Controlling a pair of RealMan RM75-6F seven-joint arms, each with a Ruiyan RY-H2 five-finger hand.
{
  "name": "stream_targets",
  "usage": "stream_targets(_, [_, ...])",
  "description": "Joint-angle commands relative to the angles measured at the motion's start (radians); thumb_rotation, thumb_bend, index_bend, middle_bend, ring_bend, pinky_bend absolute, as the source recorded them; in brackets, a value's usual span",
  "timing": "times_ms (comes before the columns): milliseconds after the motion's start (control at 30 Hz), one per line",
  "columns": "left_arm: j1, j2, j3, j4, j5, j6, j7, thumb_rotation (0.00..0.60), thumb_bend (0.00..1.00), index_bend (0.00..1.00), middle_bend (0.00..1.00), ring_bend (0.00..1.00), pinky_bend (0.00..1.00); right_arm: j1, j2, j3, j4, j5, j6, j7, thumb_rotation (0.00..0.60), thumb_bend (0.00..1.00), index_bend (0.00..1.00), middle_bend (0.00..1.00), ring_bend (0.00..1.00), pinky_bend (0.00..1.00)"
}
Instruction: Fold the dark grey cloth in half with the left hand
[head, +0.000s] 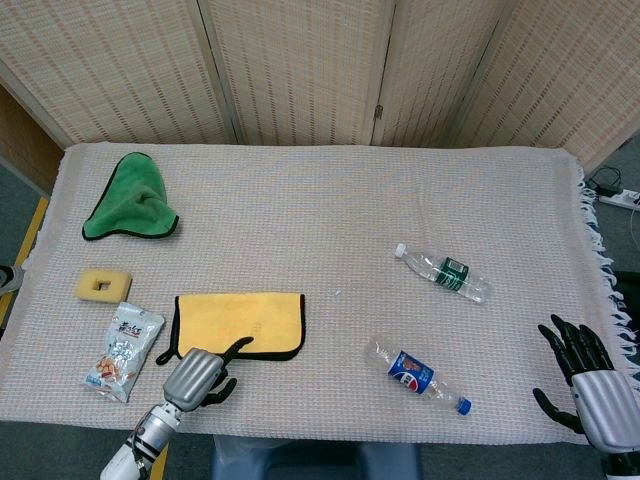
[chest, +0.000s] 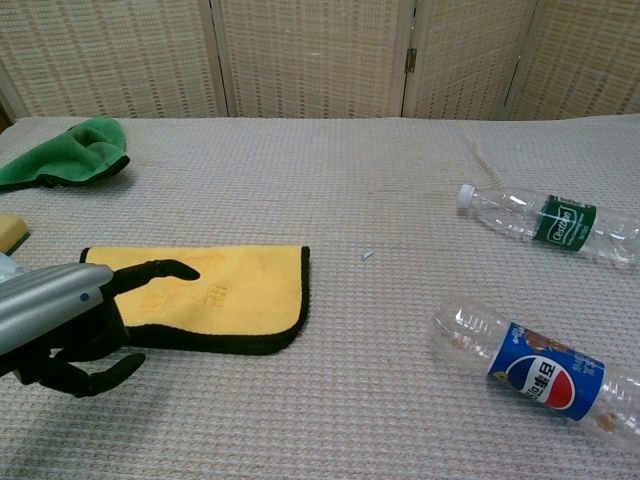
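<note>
Table (head: 320, 200): covered edge to edge with a pale woven spread.

Cloth (head: 240, 324): near the front-left corner, already doubled, yellow face up with a dark rim showing, long axis along the front edge. No dark grey face is visible; judged to be the task's cloth, folded grey side in.

Green cloth (head: 130, 210) toward the back-left corner. 2 bottles (head: 442, 270) (head: 418, 377) on the right half. Snack packet (head: 124, 352) and sponge (head: 103, 285) by the left edge.

Left hand (head: 197, 375): at the front edge, just in front of the cloth's left end, fingers (chest: 165, 270) spread and loosely curled, 1 reaching over the cloth's near-left part, holding nothing. Touching or just above, cannot tell.

Right hand (head: 590, 390): at the front-right corner, fingers apart, empty, well apart from the cloth, partly cut off.
</note>
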Motion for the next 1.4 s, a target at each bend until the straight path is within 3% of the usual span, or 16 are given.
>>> stream_targets(33, [-0.043,-0.033,-0.038,-0.014,-0.053,-0.065,0.044,0.6,0.54,0.13,1.0,1.0,1.0,0.001,0.003,0.001,0.001,0.005,-0.003,0.008,0.6,0.35,0.0,0.0,0.0,0.0])
stream_targets(300, [-0.099,-0.078,-0.082,-0.005,-0.196,-0.17,0.141,0.6,0.57,0.15,1.0,1.0,1.0,-0.003,0.01,0.0,0.007,0.012,0.001,0.027,0.6,0.35,0.0,0.0,0.0,0.0])
stream_targets(667, [-0.135,-0.117,-0.082,0.032,-0.297,-0.213,0.201,0.6,0.57,0.15,1.0,1.0,1.0,-0.025,0.012,-0.004,0.018,0.012,0.032,0.04,0.6,0.35,0.0,0.0,0.0,0.0])
stream_targets(1400, [-0.136,-0.111,-0.031,0.005,-0.31,-0.188,0.219,0.6,0.57,0.21,1.0,1.0,1.0,-0.04,0.01,-0.004,0.021,-0.003,0.057,0.037,0.6,0.35,0.0,0.0,0.0,0.0])
